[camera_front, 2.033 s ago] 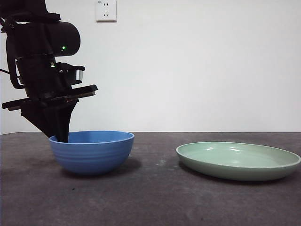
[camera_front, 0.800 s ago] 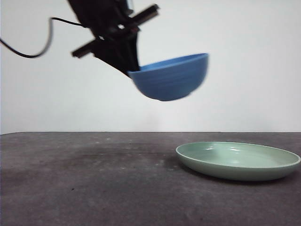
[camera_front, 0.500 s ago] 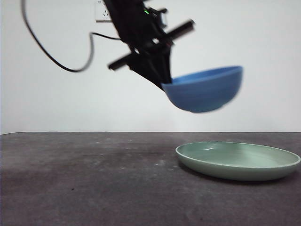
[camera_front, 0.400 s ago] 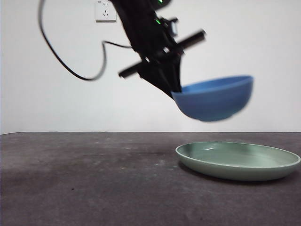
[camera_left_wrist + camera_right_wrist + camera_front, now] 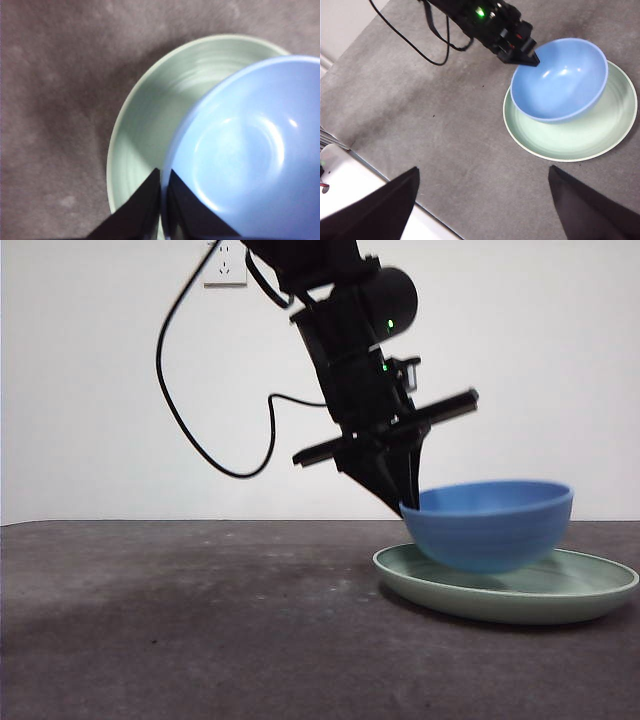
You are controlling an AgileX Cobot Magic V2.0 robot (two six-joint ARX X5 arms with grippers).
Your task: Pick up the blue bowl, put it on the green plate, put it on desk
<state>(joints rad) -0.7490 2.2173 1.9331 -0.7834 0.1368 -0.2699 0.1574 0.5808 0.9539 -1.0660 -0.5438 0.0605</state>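
Even, soft lighting; left wrist view slightly blurred

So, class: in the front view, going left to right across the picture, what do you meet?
Cable → wall socket → left gripper, shut on the rim of the bowl, which sits low over the plate, all above the desk.

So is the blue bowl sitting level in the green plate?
No: the front view shows the blue bowl tilted over the green plate, its rim pinched by the left gripper.
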